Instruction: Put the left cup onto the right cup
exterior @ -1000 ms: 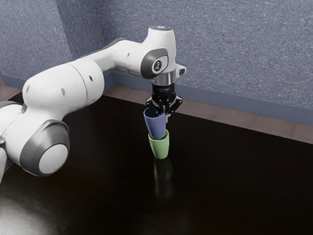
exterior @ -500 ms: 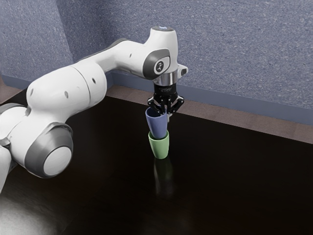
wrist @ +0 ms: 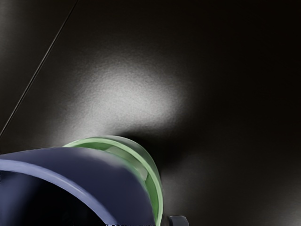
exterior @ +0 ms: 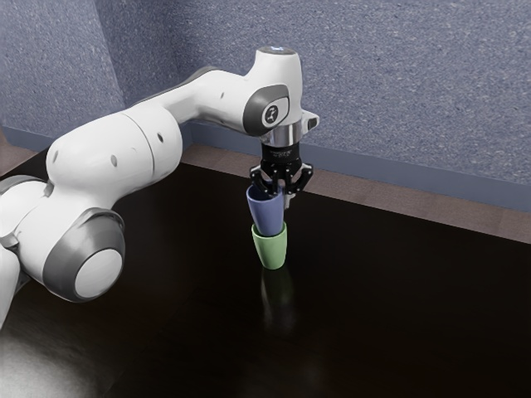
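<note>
Dark glossy table (exterior: 373,315), speckled blue wall behind; tool (exterior: 280,189) pinches the blue cup (exterior: 267,214) by its rim; cup sits nested, slightly tilted, in the green cup (exterior: 270,249); risk: letting go while tilted tips the stack, or a snagged finger drags it.

Layout rn: lower cup (exterior: 270,249) stands upright on the worktop (exterior: 373,315), approx mid-surface. The upper cup (exterior: 267,214) is nested in its mouth, bottom part inside, top sticking out and leaning a bit toward the exterior view's left. Gripper (exterior: 280,189) comes straight down from above and pinches the upper cup's rim on the side toward the exterior view's right. Arm (exterior: 166,141) reaches in from the exterior view's left, over the worktop. Wall (exterior: 415,75) runs behind, w/ a strip of floor (exterior: 415,203) btwn it and the worktop. In the wrist view the upper cup (wrist: 70,188) is right under the hand and the lower cup (wrist: 141,162) rim pokes out around it, prob w/ a gap on one side.
</note>
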Controlling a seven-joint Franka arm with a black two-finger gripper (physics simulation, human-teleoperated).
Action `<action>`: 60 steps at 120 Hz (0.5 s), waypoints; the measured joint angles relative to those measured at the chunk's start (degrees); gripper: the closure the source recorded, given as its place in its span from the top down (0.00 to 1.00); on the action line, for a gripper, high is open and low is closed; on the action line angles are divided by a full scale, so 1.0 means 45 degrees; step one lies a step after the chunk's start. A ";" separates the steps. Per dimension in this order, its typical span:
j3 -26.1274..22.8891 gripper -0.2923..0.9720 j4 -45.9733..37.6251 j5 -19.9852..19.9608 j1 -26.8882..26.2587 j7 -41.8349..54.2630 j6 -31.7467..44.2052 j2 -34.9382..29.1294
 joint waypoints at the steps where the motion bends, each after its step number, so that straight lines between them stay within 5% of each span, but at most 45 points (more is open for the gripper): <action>1: 0.0000 0.31 0.0000 -0.0002 0.0000 0.0000 0.0001 0.0000; 25: -0.0018 0.58 0.0000 -0.0021 -0.0016 0.0006 0.0011 -0.0016; 60: -0.0001 0.71 0.0029 -0.0025 -0.0020 0.0009 -0.0139 -0.0097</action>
